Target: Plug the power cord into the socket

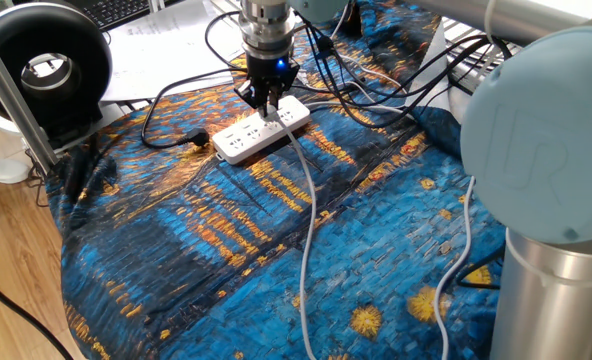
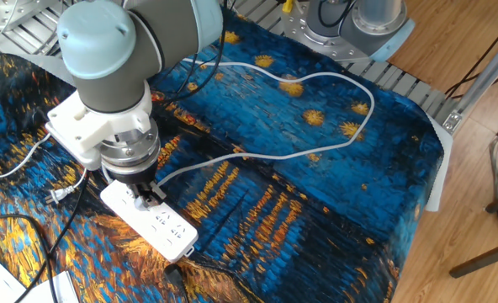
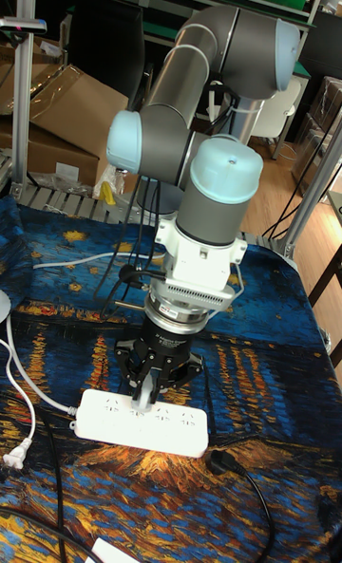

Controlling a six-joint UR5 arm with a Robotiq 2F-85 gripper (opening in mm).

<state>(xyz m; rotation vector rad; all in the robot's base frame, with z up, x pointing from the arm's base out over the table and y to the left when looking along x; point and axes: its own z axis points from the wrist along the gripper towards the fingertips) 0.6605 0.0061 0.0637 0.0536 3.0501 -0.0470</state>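
The socket (image 1: 259, 128) is a white power strip lying on the blue and orange patterned cloth. My gripper (image 1: 269, 102) stands straight above it, near its far end. The fingers are shut on the plug of the power cord (image 1: 306, 230), whose pale cable trails from the gripper toward the near table edge. In the other fixed view the gripper (image 2: 148, 199) presses down at the socket (image 2: 166, 227), and the power cord (image 2: 316, 151) loops away in a wide curve. The tall fixed view shows the gripper (image 3: 145, 389) touching the top of the socket (image 3: 180, 427); the plug itself is mostly hidden between the fingers.
A black cable with a black plug (image 3: 220, 463) lies just off one end of the strip (image 1: 198, 139). A thin white lead with a bare plug (image 2: 55, 195) lies beside it. Several black cables cross the cloth behind the gripper. A round black device (image 1: 41, 65) stands at the table's corner.
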